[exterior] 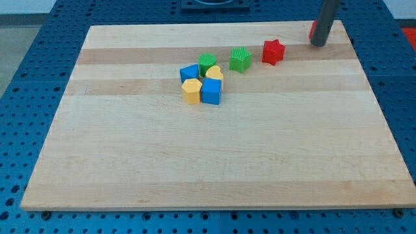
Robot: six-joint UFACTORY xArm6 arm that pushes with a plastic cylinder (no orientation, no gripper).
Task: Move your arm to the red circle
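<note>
In the camera view, my tip [318,44], the lower end of the straight dark rod, is sitting at the top right corner of the pale wooden board [195,169]. It is resting right against a small red block [312,28], which is peeking out from behind the rod on its left side; this is most likely the red circle, though the rod is hiding too much of it to confirm the shape. There are no jaws on this rod (so nothing is spreading or pinching), and it is simply touching or nearly touching the block.

The red star-shaped block [273,52] is lying to the left, apart from my tip. Further left are a green star-like block [240,59], a green round block [207,63], a blue block [189,73], a yellow heart-shaped block [215,73], a yellow pentagon-like block [191,91] and a blue square block [211,91], all bunching together.

I judge the reaching step is essentially finishing; the next move is calling for little more than settling beside the block without nudging it off the edge
</note>
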